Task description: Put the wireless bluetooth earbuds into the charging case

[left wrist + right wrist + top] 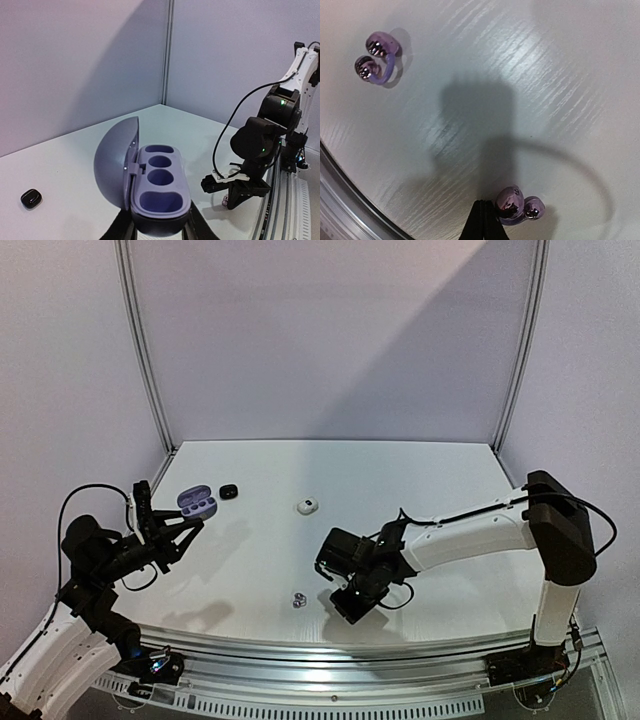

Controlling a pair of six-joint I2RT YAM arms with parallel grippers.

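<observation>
Left gripper (159,231) clasping open purple charging case (160,185), wells empty

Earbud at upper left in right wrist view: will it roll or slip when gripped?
The purple earbud probably wobbles rather than rolls: two balls joined by a curved band. Its glossy, rounded surfaces may slip when pinched. Tiny, so likely light.

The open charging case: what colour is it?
The charging case is pale lavender purple; the left wrist view shows it best.
</observation>
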